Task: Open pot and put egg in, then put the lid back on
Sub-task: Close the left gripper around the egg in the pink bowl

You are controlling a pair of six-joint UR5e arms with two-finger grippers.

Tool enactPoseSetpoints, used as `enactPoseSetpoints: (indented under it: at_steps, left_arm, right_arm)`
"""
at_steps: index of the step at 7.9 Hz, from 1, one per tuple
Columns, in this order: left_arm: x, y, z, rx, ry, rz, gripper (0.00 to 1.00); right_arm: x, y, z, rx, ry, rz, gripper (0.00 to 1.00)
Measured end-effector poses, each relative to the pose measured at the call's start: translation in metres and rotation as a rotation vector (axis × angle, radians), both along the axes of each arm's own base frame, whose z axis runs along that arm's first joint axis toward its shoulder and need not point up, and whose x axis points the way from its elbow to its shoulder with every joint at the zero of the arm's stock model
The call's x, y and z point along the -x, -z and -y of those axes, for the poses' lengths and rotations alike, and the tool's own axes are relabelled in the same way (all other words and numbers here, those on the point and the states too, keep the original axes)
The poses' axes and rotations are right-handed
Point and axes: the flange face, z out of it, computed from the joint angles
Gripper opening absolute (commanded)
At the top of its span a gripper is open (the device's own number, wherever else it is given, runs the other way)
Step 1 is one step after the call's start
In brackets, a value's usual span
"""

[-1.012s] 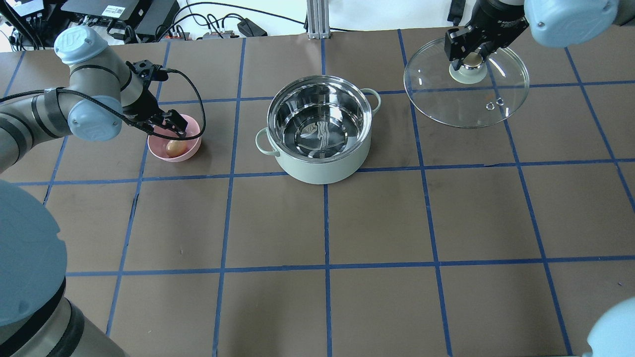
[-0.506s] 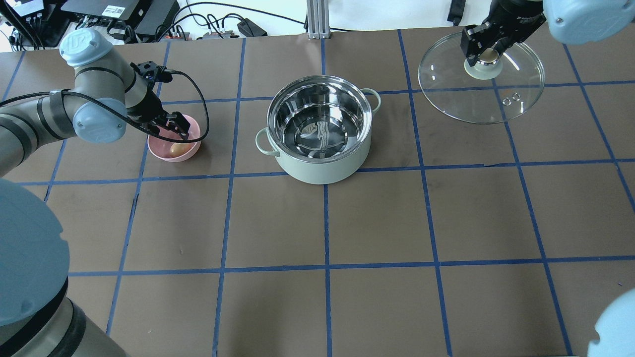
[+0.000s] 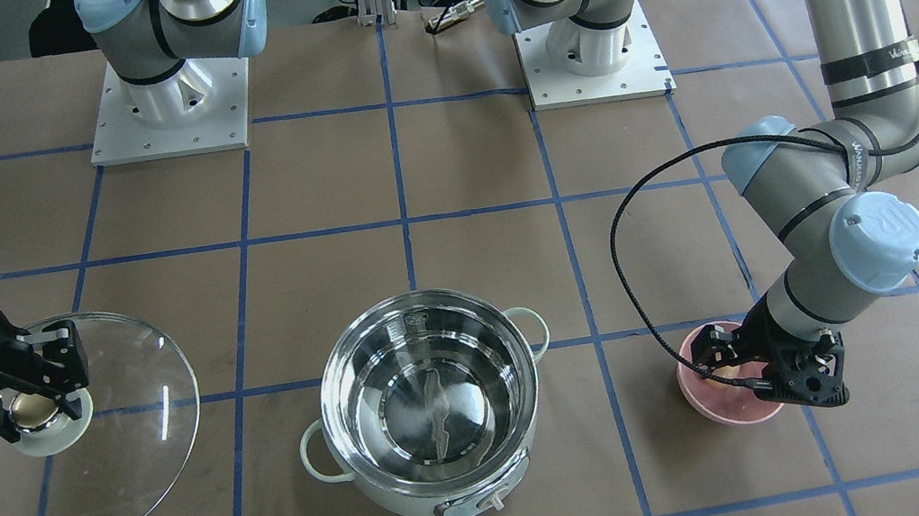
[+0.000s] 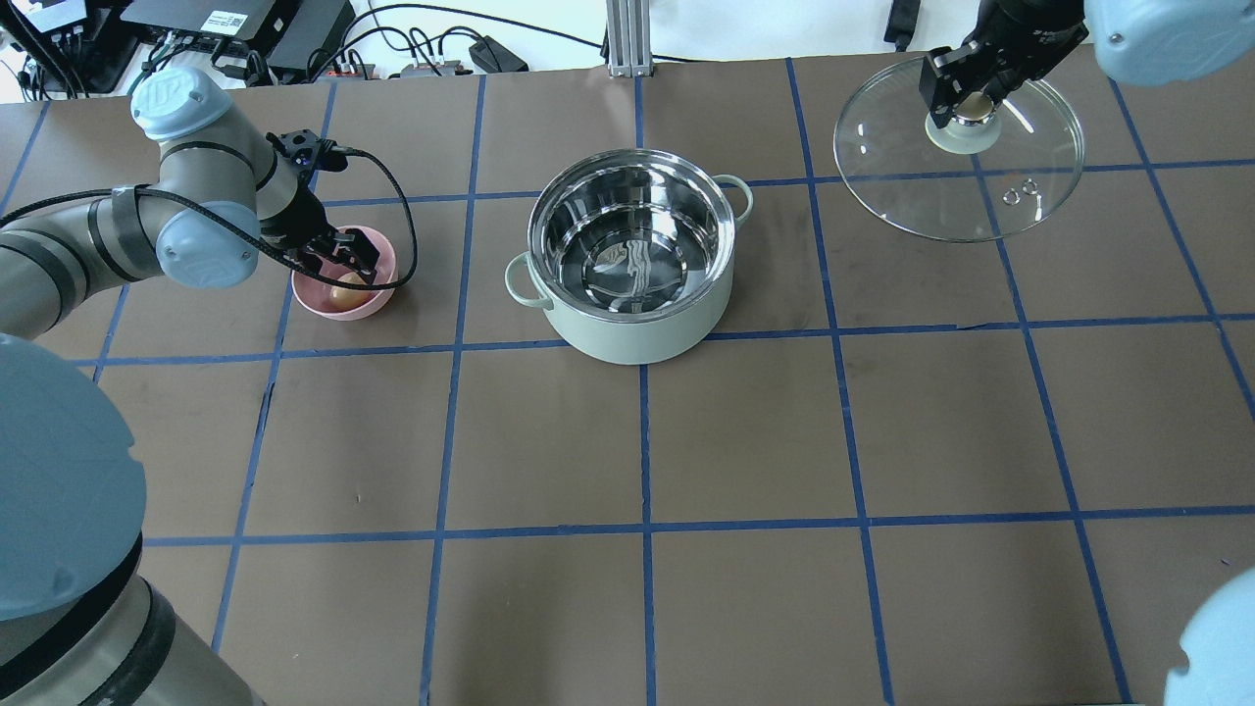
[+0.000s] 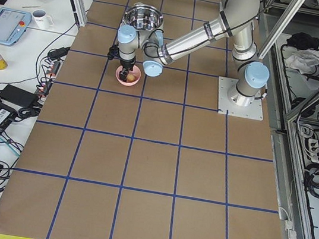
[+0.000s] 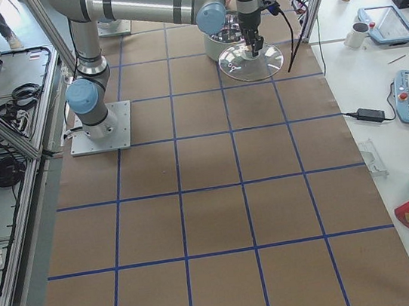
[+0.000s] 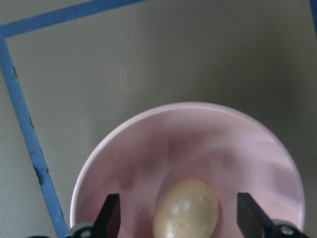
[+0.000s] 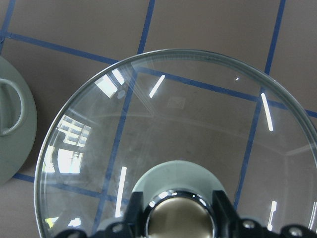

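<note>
The pot (image 4: 637,338) stands open at the table's middle, its steel inside empty; it also shows in the front view (image 3: 423,500). The egg (image 7: 187,208) (image 4: 345,290) lies in a small pink bowl (image 7: 124,148) left of the pot. My left gripper (image 4: 348,260) is open and low over the bowl, with its fingers (image 7: 111,215) on either side of the egg, apart from it. My right gripper (image 4: 966,98) is shut on the knob of the glass lid (image 4: 956,191). It holds the lid tilted at the far right, clear of the pot (image 3: 115,455).
The pink bowl (image 4: 328,306) sits about one grid square left of the pot. The arm bases (image 3: 169,110) stand at the robot's side of the table. Cables and electronics (image 4: 245,39) lie beyond the far edge.
My right gripper has carried the lid further right and toward the far edge. My left gripper has moved down closer over the egg in the bowl.
</note>
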Motion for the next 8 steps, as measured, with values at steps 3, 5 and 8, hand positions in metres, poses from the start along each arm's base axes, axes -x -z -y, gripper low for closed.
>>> enactPoseSetpoints:
  at_steps: [3,5,8]
  left_arm:
    - [0.0004,0.0039,0.0004,-0.005,-0.009,-0.007,0.84]
    - [0.0007,0.0063,0.0003,-0.008,-0.010,-0.010,0.83]
    - [0.0011,0.0111,-0.0015,-0.018,-0.010,-0.012,0.78]
  right_arm:
    - [0.0014,0.0026,0.0012,-0.005,-0.017,-0.001,0.00]
    - [0.0013,0.0035,0.0017,-0.005,-0.020,0.003,0.00]
    - [0.0016,0.0053,0.0013,-0.010,-0.019,0.005,0.00]
